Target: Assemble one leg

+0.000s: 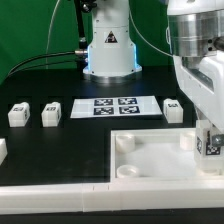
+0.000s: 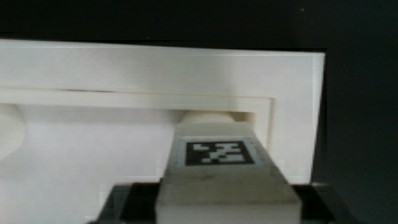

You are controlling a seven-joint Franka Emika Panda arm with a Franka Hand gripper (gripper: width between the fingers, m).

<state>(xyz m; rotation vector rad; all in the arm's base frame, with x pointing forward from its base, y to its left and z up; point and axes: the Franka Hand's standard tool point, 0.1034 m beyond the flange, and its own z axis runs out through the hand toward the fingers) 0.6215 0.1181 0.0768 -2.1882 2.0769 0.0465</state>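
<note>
The gripper [image 1: 210,150] is clamped on the leg [image 1: 210,142]. Its 2 fingers press the post's opposite sides, and the leg hangs upright beneath it with its black-and-white tag facing the exterior camera.

In the wrist view the leg [image 2: 219,152] reaches out ahead of the gripper [image 2: 219,205] between the dark fingers [image 2: 134,208]. The tag is turned toward the lens. The leg's far end lies over the white panel [image 2: 107,110], close to a raised inner edge. Whether that end touches the panel or only hovers over it cannot be told from either view.

Directly under the gripper is the panel [image 1: 150,165], a large white piece lying flat on the black table [image 1: 60,150]. The held leg is at the panel's edge on the exterior view's right.

Behind the gripper, toward the robot base [image 1: 110,50], 1 loose leg [image 1: 173,109] lies on the table, near but clearly apart from the held one. Just past it, toward the exterior view's left, lies the marker board [image 1: 112,107] (4 tags printed on it).

Well away from the gripper, on that same side beyond the board, 2 more loose legs [image 1: 51,112] [image 1: 18,114] lie side by side with a small gap between them. Each shows a tag on its top face.
</note>
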